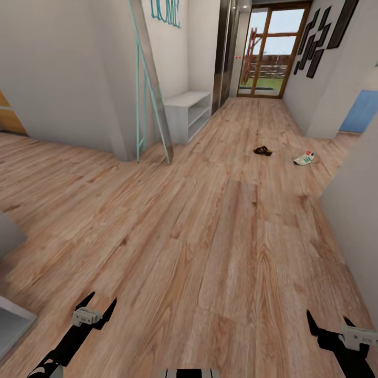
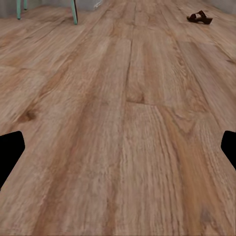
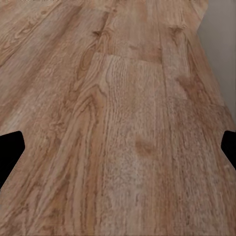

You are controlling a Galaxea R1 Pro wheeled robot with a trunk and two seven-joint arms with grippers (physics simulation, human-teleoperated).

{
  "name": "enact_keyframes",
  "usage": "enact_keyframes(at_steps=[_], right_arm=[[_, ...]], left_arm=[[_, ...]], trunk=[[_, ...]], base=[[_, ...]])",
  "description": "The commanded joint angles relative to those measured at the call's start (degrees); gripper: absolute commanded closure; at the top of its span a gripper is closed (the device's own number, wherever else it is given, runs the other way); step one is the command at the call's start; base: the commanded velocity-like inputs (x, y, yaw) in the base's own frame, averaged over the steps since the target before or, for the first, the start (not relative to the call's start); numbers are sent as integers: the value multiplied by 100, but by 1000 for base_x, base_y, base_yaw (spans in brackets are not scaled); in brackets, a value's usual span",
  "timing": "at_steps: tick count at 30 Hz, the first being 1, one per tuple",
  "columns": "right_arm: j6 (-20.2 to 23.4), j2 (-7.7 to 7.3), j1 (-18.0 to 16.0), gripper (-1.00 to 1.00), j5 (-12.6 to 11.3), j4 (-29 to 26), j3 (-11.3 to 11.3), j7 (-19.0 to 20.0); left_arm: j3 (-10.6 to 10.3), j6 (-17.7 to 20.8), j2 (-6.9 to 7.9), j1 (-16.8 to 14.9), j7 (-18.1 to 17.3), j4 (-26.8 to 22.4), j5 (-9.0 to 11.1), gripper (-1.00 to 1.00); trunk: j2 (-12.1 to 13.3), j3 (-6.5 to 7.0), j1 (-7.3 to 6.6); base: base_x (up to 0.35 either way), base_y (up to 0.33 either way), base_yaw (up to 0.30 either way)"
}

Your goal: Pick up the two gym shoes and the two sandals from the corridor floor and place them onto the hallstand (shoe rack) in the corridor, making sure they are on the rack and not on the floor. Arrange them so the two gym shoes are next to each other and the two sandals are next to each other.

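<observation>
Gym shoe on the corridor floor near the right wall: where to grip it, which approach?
Judging from afar: the gym shoe lies flat on the corridor floor, sole down, close to the right wall. Best to come from above with the right end effector, open now, and pinch across the narrow middle. Finer detail is too small to tell.

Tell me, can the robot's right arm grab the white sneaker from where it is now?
Probably not yet. The right gripper is open and low by the robot, while the sneaker lies far down the corridor floor. Nothing blocks the way, so the robot likely must roll closer.
</observation>
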Motion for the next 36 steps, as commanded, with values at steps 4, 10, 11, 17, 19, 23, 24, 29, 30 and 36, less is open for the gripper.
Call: enact_keyframes(at_steps=[4, 10, 11, 17, 19, 23, 24, 29, 30, 36], right_arm=[[0, 1, 0, -100, 1, 0, 3, 0], [0, 1, 0, -100, 2, 0, 5, 0], [0, 2, 0, -100, 2, 0, 5, 0], [0, 2, 0, -100, 2, 0, 6, 0], [0, 2, 0, -100, 3, 0, 6, 0], [0, 2, 0, -100, 3, 0, 6, 2], [0, 2, 0, -100, 3, 0, 6, 1], [0, 2, 0, -100, 3, 0, 6, 2], [0, 2, 0, -100, 3, 0, 6, 4], [0, 2, 0, -100, 3, 0, 6, 6]], left_arm=[[0, 0, -6, 0, 3, 0, 0, -100], [-1, 0, -10, 0, 4, 0, 0, -100], [-1, 0, -11, 0, 4, 0, 0, -100], [-1, 0, -28, 0, 7, 0, 0, -100], [-1, 0, -34, 0, 10, 0, 0, -100], [-1, 0, -43, 0, 16, 0, 0, -100], [-1, 0, -46, 0, 18, 0, 0, -100], [-1, 0, -53, 0, 25, 0, 0, -100], [-1, 0, -54, 0, 26, 0, 0, -100], [-1, 0, -57, 0, 29, 0, 0, -100]], trunk=[[0, 0, 0], [0, 0, 0], [0, 0, 0], [0, 0, 0], [0, 0, 0], [0, 0, 0], [0, 0, 0], [0, 0, 0], [0, 0, 0], [0, 0, 0]], base=[[311, 0, -1], [317, -2, -1], [320, -16, 0], [319, -57, 0], [313, -98, 0], [301, -132, 0], [291, -152, 0], [283, -167, 0], [273, -186, 0], [268, -195, 0]])
